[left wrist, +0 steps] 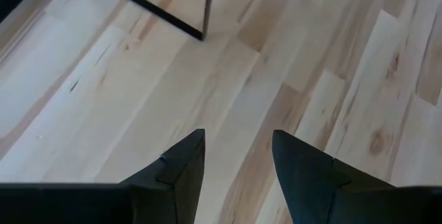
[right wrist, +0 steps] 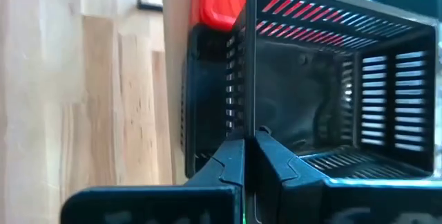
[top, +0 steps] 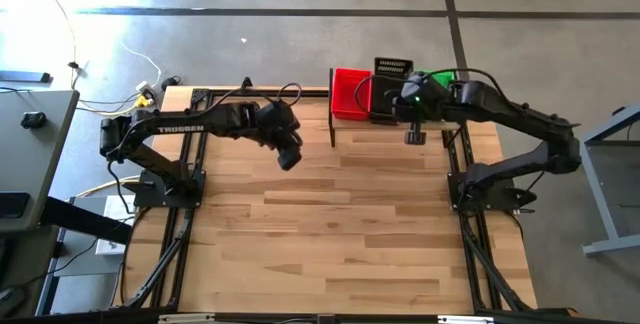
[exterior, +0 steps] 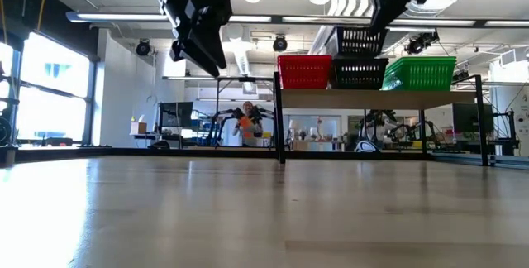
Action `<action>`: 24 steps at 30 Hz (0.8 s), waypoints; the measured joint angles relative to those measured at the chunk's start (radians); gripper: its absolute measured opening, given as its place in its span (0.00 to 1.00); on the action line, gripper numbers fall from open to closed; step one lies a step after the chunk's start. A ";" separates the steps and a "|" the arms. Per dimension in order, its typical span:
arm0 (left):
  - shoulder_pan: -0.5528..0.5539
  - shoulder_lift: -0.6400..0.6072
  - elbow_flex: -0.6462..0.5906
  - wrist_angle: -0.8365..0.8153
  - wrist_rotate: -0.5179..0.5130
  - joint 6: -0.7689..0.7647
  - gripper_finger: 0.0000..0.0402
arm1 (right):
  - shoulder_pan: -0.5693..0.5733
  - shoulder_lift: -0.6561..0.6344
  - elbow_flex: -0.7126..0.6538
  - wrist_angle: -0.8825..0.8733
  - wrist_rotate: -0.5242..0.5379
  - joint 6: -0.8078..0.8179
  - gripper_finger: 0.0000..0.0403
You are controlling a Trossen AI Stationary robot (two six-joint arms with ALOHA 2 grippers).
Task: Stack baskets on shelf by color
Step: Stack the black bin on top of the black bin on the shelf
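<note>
My right gripper point(right wrist: 250, 156) is pinched tight on the near wall of a black basket point(exterior: 361, 41), holding it above the black stack point(exterior: 359, 74) on the shelf point(exterior: 376, 98). It looks light with thin, flexible mesh, so the rim is the best grip. Left gripper point(left wrist: 237, 160) is parted and empty over the table point(top: 330, 234).

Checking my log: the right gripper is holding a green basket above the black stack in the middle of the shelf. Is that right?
Not quite: the basket held by the right gripper is black, not green, as the low view shows. It does hang above the black stack in the middle of the shelf.
</note>
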 joint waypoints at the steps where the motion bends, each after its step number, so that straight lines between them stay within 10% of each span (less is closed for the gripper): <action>1: 0.003 0.000 0.000 0.000 0.000 -0.001 0.40 | -0.011 0.000 -0.013 0.005 -0.001 0.001 0.00; 24: 0.034 0.000 0.000 0.000 -0.004 -0.029 0.40 | -0.099 0.000 -0.098 -0.008 -0.073 -0.042 0.00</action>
